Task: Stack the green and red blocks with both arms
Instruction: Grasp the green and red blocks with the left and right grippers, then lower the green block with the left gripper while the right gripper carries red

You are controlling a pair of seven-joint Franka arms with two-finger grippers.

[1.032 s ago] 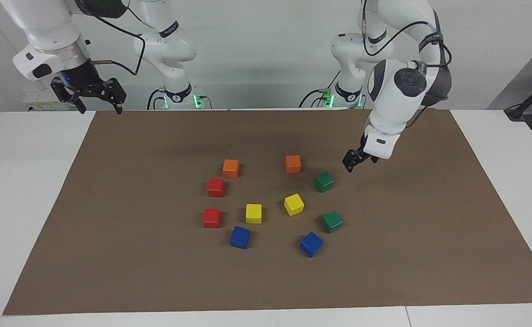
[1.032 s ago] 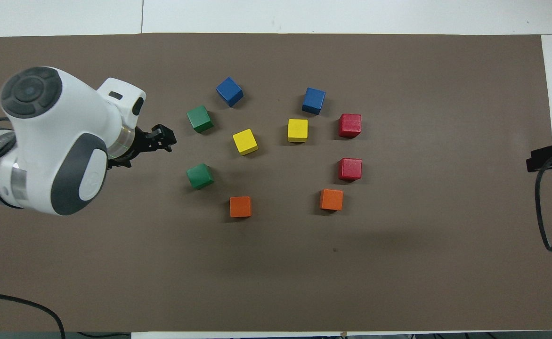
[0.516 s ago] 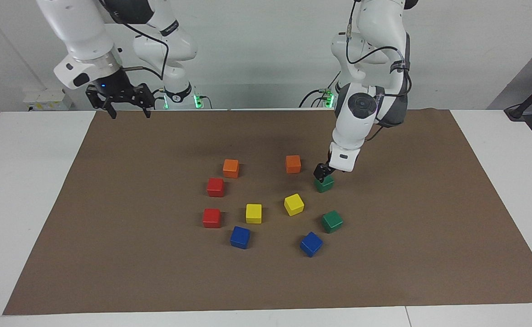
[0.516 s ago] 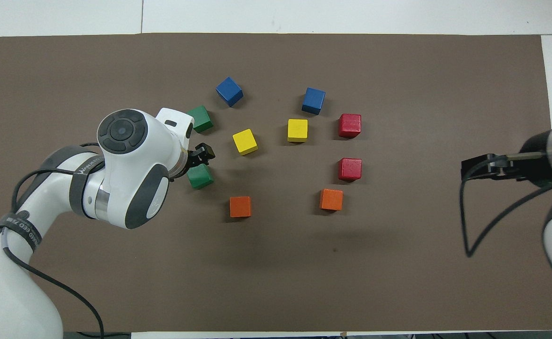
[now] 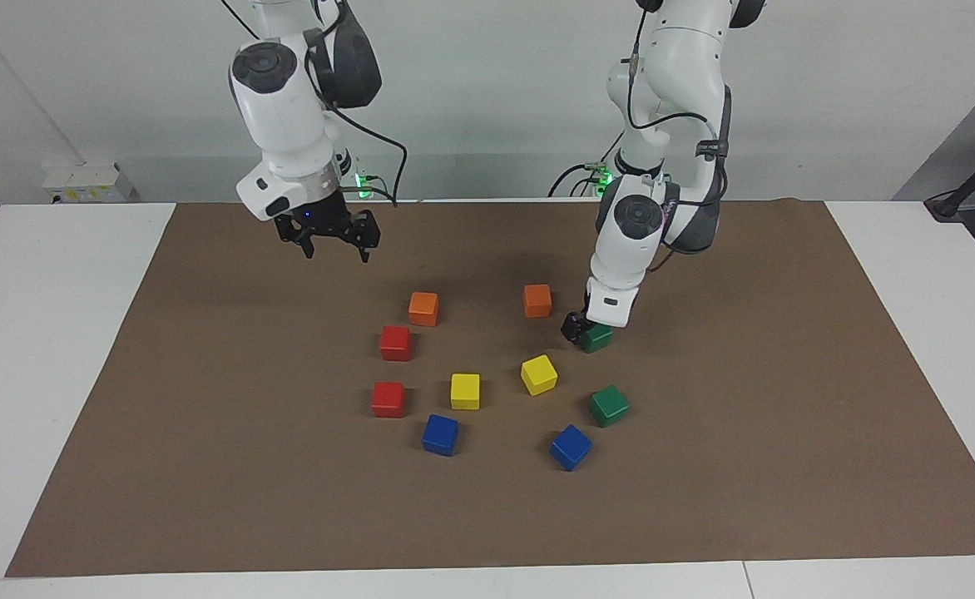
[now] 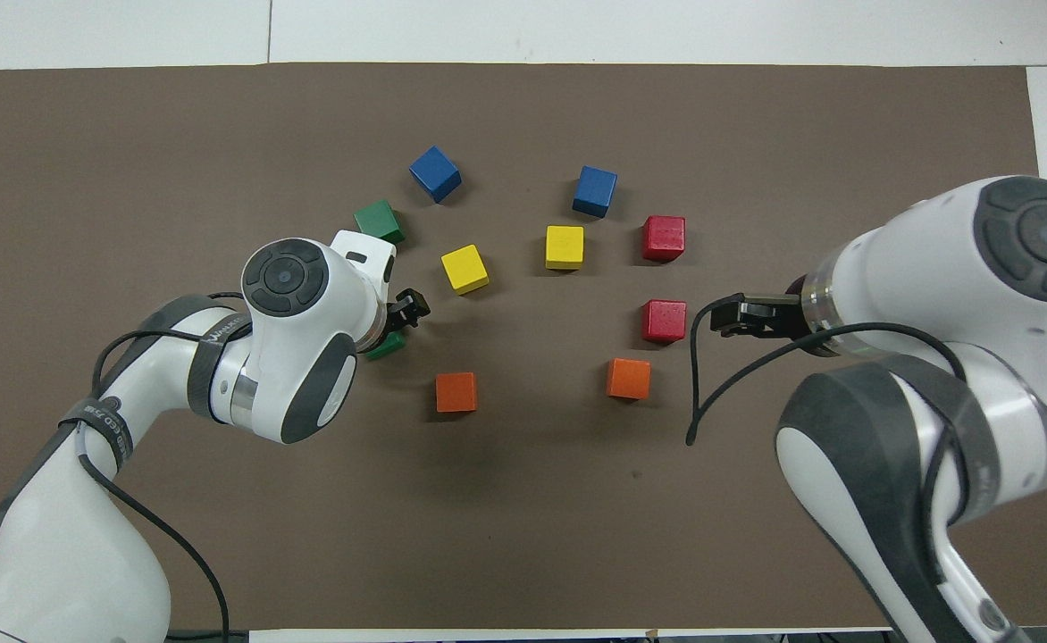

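Since a moment ago, both of my arms have been swinging in toward the blocks. Going from the left of the facing view to its right, my right gripper [image 5: 334,248] is hanging in the air over the brown mat [image 5: 205,466], off to the side of the orange block [image 5: 423,309] and the near red block [image 5: 394,343]. Its fingers are spread wide and it is holding nothing. The far red block [image 5: 388,399] is sitting a little farther from the robots, just beside the near one.

In the middle, the yellow blocks [image 5: 465,391] and blue blocks [image 5: 440,435] are lying where I am not going to touch them.

Toward the left arm's end, my left gripper [image 5: 581,329] is reaching down low at the near green block [image 5: 597,338]. The block is sitting right under its tip, nearly touching. I am reading its fingers as spread, not pinching the block yet. The far green block [image 5: 609,405] is lying farther from the robots, well apart from the gripper.

I am thinking the left arm goes first, since it is the one right at a block. It needs its fingers on both sides of the green block before squeezing. The block is a cube, so no side is longer.
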